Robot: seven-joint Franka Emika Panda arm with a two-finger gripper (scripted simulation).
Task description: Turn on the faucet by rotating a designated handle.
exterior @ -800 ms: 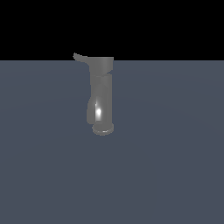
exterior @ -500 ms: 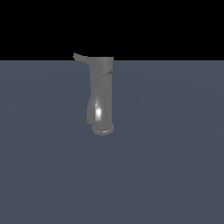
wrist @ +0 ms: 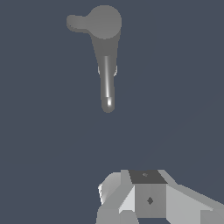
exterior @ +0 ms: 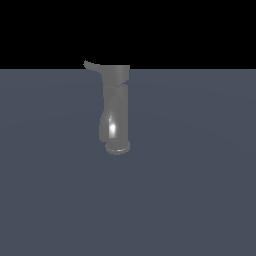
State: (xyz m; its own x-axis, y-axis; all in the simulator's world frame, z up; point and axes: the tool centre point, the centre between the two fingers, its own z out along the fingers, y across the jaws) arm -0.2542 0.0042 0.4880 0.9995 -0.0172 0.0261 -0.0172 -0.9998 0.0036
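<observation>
**Faucet upright on the grey surface, handle untouched, gripper well apart**

The faucet (exterior: 117,107) was seen standing upright on a flat blue-grey surface (exterior: 200,175), a little toward the exterior view's left of the middle. Its round flared base (exterior: 118,147) rested on that surface, and a bright glint was noted low on the glossy grey body. The upper section was wider than the body below it and reached up to the line where the surface met the black background (exterior: 190,30).

The handle (exterior: 91,65) was seen as a thin, short, slightly curved lever. It stuck out sideways from the wider top section, toward the exterior view's left, and its tip was turned a little upward. Nothing was touching it.

In the wrist view the faucet (wrist: 106,65) was looked at from above, so the round top appeared large and the body narrowed away toward the base. The handle (wrist: 77,22) was shown there as a short stub beside the round top.

The gripper (wrist: 148,199) was visible only in the wrist view, as white and grey angular parts at the edge of the picture, well apart from the faucet. The fingertips were not shown, so it could not be told whether the fingers were spread or pressed together. Nothing was seen held in it. No part of the arm was found in the exterior view.
</observation>
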